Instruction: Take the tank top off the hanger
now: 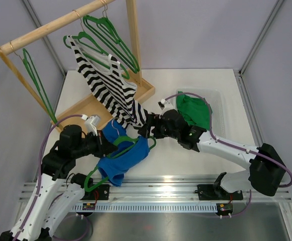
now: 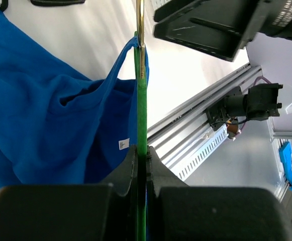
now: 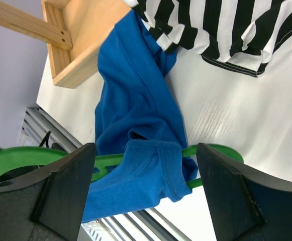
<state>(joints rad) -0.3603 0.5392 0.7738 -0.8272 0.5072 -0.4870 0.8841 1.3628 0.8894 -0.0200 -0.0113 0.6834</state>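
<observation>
Mid-removal: left claw (image 2: 141, 160) grips the hanger (image 2: 141, 100); right claw (image 3: 144, 183) (spread wide) must pinch the top (image 3: 130, 100) inside it and pull.

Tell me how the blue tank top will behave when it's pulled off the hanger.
Probably floppy: the blue tank top lies bunched and folded. Likely light, since it merely drapes from the thin green hanger. Its strap wraps the hanger, so it may snag rather than slide.

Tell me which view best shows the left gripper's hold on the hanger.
Left wrist: the left gripper is shut on the green hanger, close up. Top external shows that grip small; right wrist shows the hanger, not the grip.
</observation>
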